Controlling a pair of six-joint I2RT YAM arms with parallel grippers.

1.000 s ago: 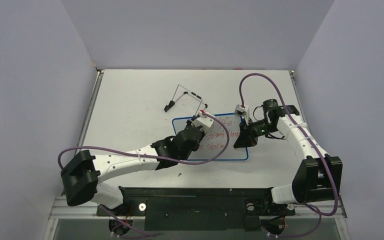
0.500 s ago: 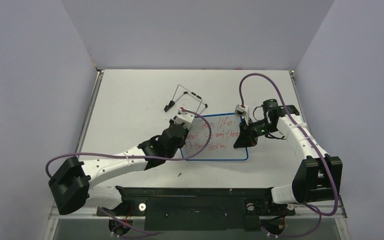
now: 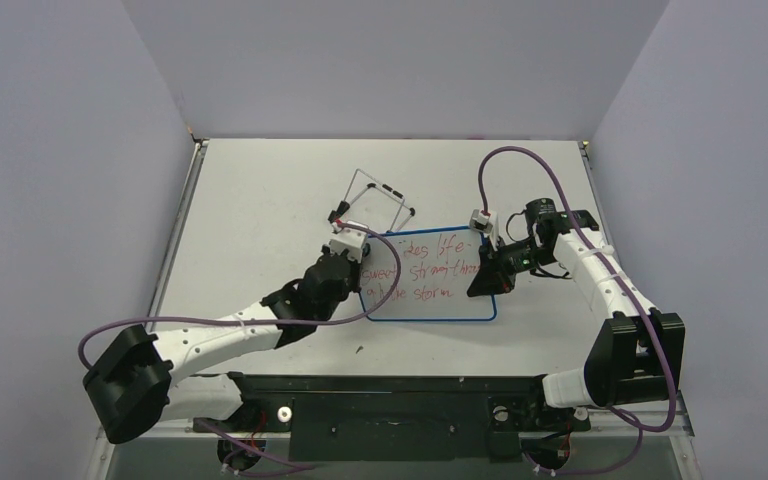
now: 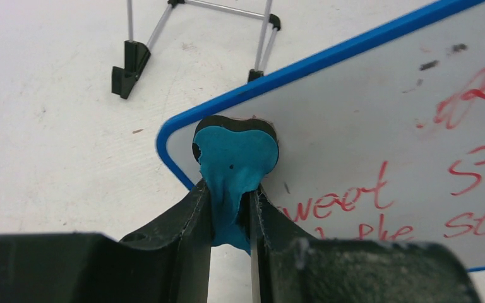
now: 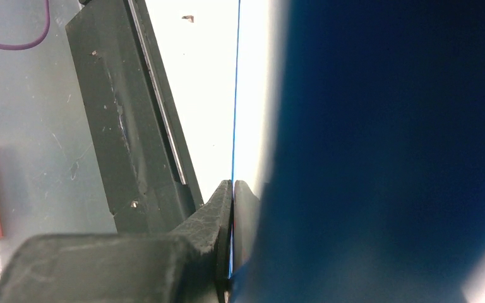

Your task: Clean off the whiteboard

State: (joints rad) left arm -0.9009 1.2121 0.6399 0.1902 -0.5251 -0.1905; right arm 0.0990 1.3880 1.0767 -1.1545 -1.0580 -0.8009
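Observation:
The whiteboard, white with a blue rim and three lines of red handwriting, lies tilted on the table. My left gripper is shut on a blue-black eraser, which presses on the whiteboard at its upper left corner. The left gripper squeezes the eraser's blue foam between its fingers. My right gripper is shut on the board's right edge. In the right wrist view the gripper clamps the thin blue rim of the whiteboard edge-on; a blurred blue mass fills the right half.
A silver wire stand sits on the table just behind the board's left corner, also seen as the stand in the left wrist view. A black base rail runs along the near edge. Grey walls enclose three sides.
My left arm has swept left across the board with the eraser, from its middle to the upper left corner, uncovering more of the red writing. The right arm and the board have not moved.

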